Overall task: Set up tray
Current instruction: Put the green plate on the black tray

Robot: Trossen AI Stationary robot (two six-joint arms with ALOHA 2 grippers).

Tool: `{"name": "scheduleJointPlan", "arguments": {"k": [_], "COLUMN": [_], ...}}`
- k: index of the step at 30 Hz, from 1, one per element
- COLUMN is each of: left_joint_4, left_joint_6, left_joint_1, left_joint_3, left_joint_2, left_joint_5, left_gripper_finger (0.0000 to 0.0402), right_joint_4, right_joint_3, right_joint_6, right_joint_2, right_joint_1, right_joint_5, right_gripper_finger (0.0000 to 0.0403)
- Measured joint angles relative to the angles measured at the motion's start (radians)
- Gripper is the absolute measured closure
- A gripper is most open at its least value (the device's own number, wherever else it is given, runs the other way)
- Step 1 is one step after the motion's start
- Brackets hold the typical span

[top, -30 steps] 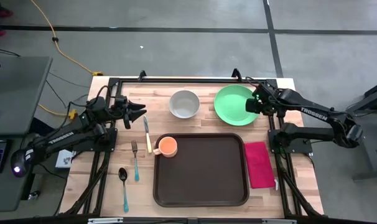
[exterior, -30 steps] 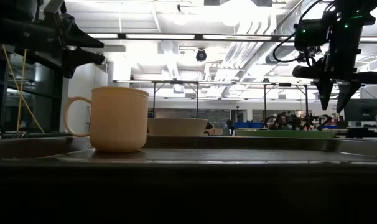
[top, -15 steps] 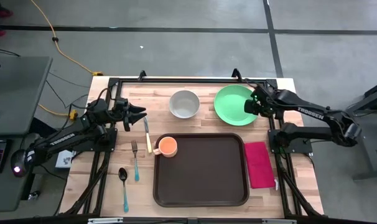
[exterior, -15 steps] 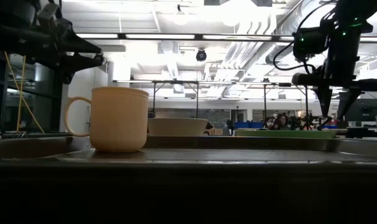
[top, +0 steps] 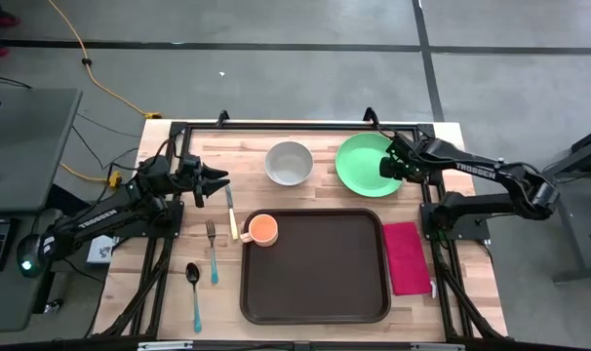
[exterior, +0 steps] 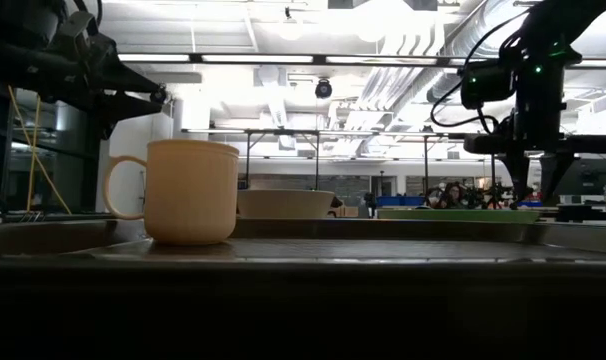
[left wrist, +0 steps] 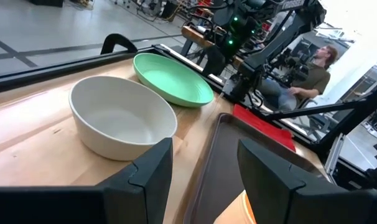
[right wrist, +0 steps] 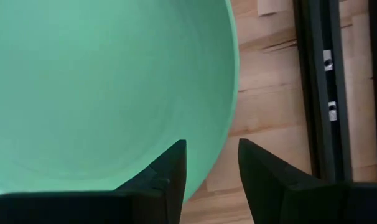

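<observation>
The dark brown tray (top: 315, 265) lies at the table's middle, near side, with an orange cup (top: 262, 229) standing in its far left corner. Beyond it sit a white bowl (top: 289, 162) and a green plate (top: 371, 164). My right gripper (top: 388, 168) points down over the plate's right rim (right wrist: 231, 93), open, one finger above the plate and one above the wood; in the low view its tips (exterior: 530, 192) hang just over the plate (exterior: 463, 213). My left gripper (top: 220, 180) is open, hovering left of the bowl (left wrist: 123, 121).
A magenta napkin (top: 405, 256) lies right of the tray. A knife (top: 231, 212), fork (top: 212, 250) and spoon (top: 194, 292) lie left of it. Black frame rails (right wrist: 319, 93) run along the table's edges. A person (left wrist: 313, 68) sits beyond the table.
My right gripper has come down toward the green plate and shifted slightly toward the table's left, ending with its open fingers astride the plate's right rim. The plate, bowl, cup and tray have stayed where they were.
</observation>
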Motion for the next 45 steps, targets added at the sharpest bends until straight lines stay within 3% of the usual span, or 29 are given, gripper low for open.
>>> {"name": "scheduleJointPlan", "arguments": {"k": [8,20,27,36,45], "left_joint_4": [0.033,0.059,0.052,0.037,0.037], "left_joint_6": [0.004,-0.026,-0.027,-0.021,-0.021], "left_joint_1": [0.000,0.000,0.000,0.000,0.000], "left_joint_3": [-0.036,-0.107,-0.109,-0.110,-0.110], "left_joint_2": [-0.029,-0.177,-0.178,-0.178,-0.178], "left_joint_5": [0.000,-0.001,-0.003,-0.003,-0.004], "left_gripper_finger": [0.0190,0.0190,0.0190,0.0190,0.0190], "right_joint_4": [0.008,0.045,0.069,0.145,0.209], "right_joint_3": [0.000,0.000,-0.006,-0.124,-0.128], "right_joint_6": [0.000,0.000,0.012,0.084,0.080], "right_joint_2": [0.006,0.006,0.005,0.005,-0.037], "right_joint_1": [-0.032,-0.066,-0.069,-0.069,-0.069], "right_joint_5": [-0.017,-0.034,-0.043,-0.116,-0.122], "right_gripper_finger": [0.0279,0.0279,0.0279,0.0279,0.0279]}}
